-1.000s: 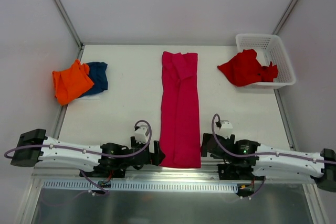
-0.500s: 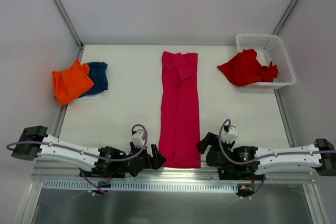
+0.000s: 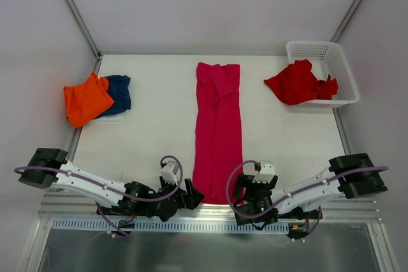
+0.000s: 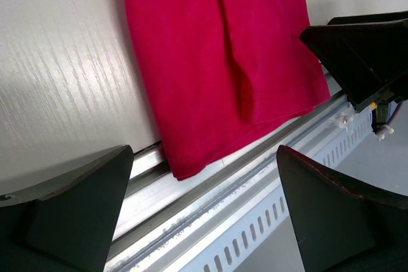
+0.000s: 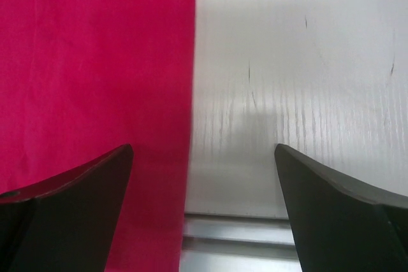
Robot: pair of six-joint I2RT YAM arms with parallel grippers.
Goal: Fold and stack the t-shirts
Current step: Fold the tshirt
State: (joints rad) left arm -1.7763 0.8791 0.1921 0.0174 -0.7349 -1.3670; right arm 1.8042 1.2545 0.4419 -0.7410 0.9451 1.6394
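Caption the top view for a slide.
Left gripper and right gripper, open, flank the pink shirt at its near hem; orange shirt overlaps navy shirt; red shirt spills from the basket.

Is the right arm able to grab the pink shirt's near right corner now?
Probably yes: the right gripper hangs open over the right edge of the pink shirt, nothing between.

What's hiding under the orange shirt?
A navy blue shirt sticks out from beneath the orange shirt. The rest of it is covered, so anything else underneath can't be seen.
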